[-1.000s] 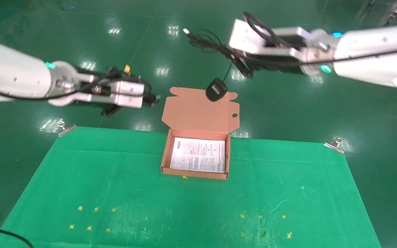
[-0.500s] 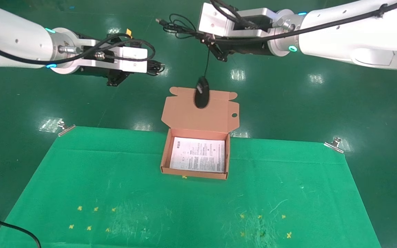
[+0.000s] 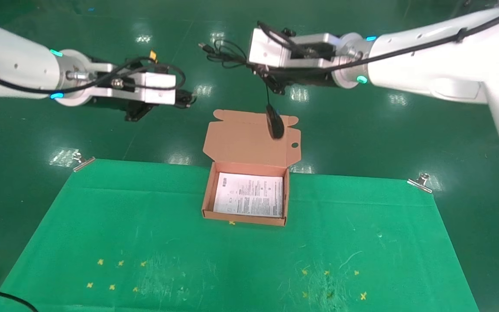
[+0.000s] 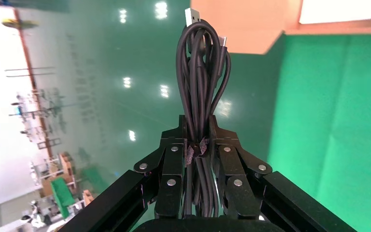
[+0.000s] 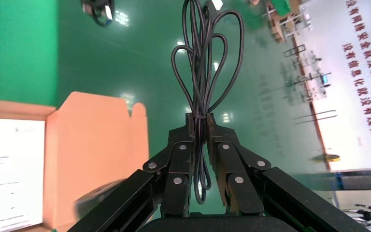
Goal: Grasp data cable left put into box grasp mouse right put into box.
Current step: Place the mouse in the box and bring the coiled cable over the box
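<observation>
The box (image 3: 208,196) sits open on the green cloth, its lid (image 3: 249,143) standing behind and a white leaflet (image 3: 249,195) inside. My left gripper (image 3: 188,99) hovers left of the lid, beyond the table's far edge. It is shut on the data cable (image 4: 200,72), a looped bundle gripped at its tie (image 4: 196,147). My right gripper (image 3: 259,71) is high behind the lid, shut on the coiled cord (image 5: 205,58) of the mouse. The mouse (image 3: 275,125) dangles from that cord in front of the lid's upper right part.
The green cloth (image 3: 145,242) covers the table, clipped at its far corners by metal clips (image 3: 84,162) (image 3: 420,182). Yellow cross marks (image 3: 115,273) lie near the front. Shiny green floor lies beyond the table.
The mouse has swung from the middle to the right in front of the lid. My right gripper moved slightly. My left gripper moved a little higher and leftward with the cable.
</observation>
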Controlling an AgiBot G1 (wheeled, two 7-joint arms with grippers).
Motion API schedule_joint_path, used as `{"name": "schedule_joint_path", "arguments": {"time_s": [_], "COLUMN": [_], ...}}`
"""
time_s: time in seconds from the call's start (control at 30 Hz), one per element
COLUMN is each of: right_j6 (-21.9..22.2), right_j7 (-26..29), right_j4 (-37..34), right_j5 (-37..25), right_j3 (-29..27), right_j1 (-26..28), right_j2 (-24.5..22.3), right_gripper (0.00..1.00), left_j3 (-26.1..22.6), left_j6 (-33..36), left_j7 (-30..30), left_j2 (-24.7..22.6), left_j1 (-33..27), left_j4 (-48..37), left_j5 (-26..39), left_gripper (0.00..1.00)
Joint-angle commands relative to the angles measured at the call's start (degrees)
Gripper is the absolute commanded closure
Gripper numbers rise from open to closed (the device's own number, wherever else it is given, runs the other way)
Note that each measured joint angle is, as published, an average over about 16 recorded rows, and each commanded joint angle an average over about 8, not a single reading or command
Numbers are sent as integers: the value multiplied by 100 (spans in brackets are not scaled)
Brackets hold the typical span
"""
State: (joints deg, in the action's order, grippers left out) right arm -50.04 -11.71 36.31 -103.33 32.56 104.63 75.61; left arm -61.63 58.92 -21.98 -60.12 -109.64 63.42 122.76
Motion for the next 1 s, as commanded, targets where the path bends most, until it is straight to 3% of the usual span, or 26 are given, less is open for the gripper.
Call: {"name": "schedule_joint_path", "arguments": {"time_s": [0.03,0.5,1.0], "right_j6": [7,96,515], "right_j7": [-41,-156,176], "right_j4": [-67,-337,-237], "right_j5": [1,240,899], "right_j3": [15,338,1436], "right_j1": [-33,-370,-731], "right_j2": [16,203,259], "right_gripper": [100,100,100], "left_j3": [-12,-190,-252], "left_j6": [40,750,1187], "left_j7": [-37,-802,-1162], "left_j2": [37,423,663], "left_j1": [19,213,250], "left_j4": [15,783,1230], "left_j5": [19,419,554], "left_gripper": [100,100,100]}}
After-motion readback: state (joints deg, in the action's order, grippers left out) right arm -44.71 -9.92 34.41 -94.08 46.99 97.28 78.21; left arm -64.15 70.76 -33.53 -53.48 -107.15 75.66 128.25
